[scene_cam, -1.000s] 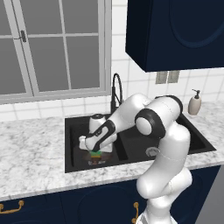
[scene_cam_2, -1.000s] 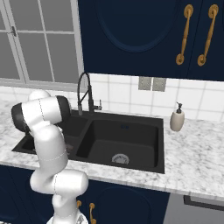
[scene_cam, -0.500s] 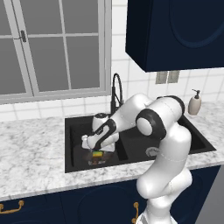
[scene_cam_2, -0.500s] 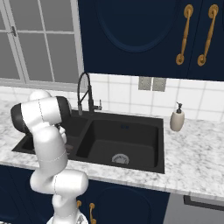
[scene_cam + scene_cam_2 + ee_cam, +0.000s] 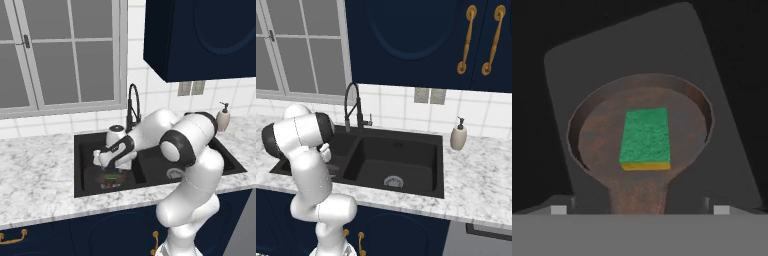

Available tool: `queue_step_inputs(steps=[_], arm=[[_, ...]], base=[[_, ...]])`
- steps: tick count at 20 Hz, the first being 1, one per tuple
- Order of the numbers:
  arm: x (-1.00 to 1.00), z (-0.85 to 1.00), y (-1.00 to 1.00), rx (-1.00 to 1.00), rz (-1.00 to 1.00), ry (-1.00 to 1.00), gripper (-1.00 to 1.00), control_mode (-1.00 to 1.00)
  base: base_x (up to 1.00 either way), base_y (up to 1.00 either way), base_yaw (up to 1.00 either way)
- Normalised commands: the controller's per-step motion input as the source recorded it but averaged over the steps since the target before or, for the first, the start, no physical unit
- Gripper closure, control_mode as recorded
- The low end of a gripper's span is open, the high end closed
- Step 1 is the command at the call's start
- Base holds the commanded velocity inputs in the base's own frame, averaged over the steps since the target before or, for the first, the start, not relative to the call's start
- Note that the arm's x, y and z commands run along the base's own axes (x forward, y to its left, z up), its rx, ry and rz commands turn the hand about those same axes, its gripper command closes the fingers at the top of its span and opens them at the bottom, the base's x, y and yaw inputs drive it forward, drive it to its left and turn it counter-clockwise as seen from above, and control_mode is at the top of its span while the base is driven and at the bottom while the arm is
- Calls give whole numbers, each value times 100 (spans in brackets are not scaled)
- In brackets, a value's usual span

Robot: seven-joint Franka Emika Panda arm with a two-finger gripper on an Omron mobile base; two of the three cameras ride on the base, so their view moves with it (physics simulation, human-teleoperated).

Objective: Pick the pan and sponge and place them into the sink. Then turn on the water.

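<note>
Gripper (image 5: 111,169) down in the left basin of the sink (image 5: 81,145), above the pan; fingers spread or pressed together cannot be told. Sponge (image 5: 645,138) flat, green side up, inside the pan (image 5: 592,137) on the basin floor. Faucet (image 5: 351,106) behind the divider; soap bottle (image 5: 458,135) far right.

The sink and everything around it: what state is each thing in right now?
Pan: flat on the left basin floor.
Sponge: lying inside the pan, green side up.
Sink: right basin bare, dry.
Faucet: no water running.
Hand: over the pan, apart from the sponge, fingers open.
Soap bottle: upright on the counter.
Window: shut.
</note>
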Motion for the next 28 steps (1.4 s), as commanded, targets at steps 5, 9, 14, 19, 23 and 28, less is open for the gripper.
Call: queue_step_inputs(steps=[5,9,14,19,23,28], arm=[[-28,89,-19,2,-1,-14,-100,-100],[-26,83,-28,0,-4,-10,-100,-100],[-45,85,-57,0,0,-11,-100,-100],[-63,93,-82,4,1,-13,-100,-100],[-52,64,-82,6,0,-5,-100,-100],[-25,38,-96,18,0,0,-100,-100]], base=[[0,0,0],[0,0,0],[0,0,0],[0,0,0],[0,0,0],[0,0,0]])
